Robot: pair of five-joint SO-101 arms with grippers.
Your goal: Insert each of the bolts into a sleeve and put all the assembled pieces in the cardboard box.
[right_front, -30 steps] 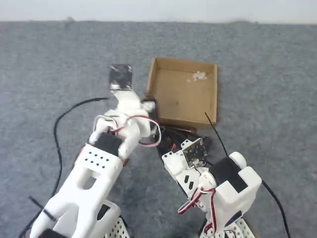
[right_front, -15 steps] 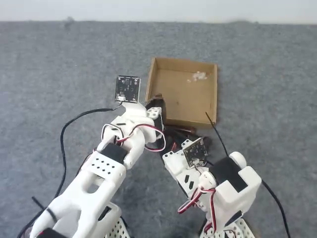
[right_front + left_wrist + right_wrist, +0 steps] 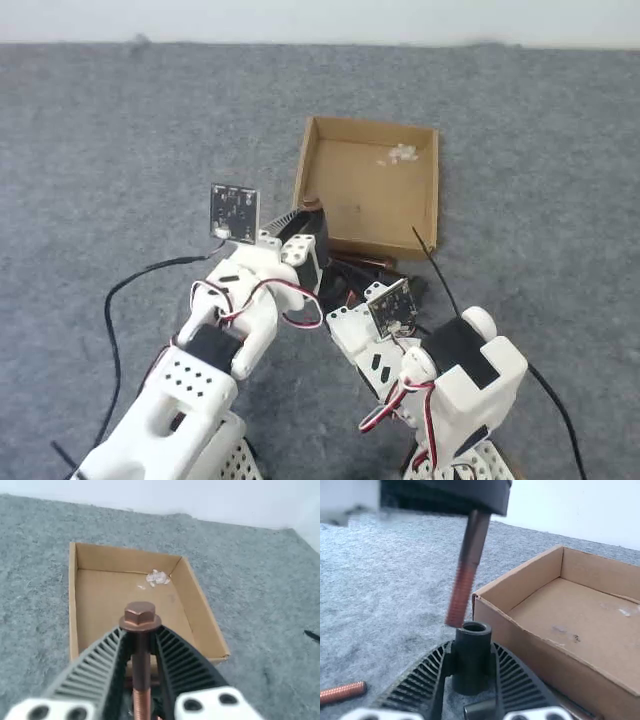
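My left gripper (image 3: 140, 645) is shut on a copper bolt (image 3: 140, 650), hex head up and threaded shank pointing down. In the right wrist view the bolt's threaded tip (image 3: 462, 587) hangs just above the mouth of a black sleeve (image 3: 470, 655), slightly to one side. My right gripper (image 3: 470, 677) is shut on that sleeve, which stands upright. From above, the two grippers meet (image 3: 325, 275) just in front of the cardboard box (image 3: 368, 190), whose floor carries a small white scrap (image 3: 400, 154).
A second copper bolt (image 3: 341, 692) lies on the grey carpet near my right gripper. Another dark sleeve (image 3: 481, 711) lies below the held one. Black cables trail over the carpet beside both arms. Open carpet spreads to the far left and right.
The left arm has shifted slightly and turned its gripper, which is still by the box's near-left corner. The right arm has stayed still.
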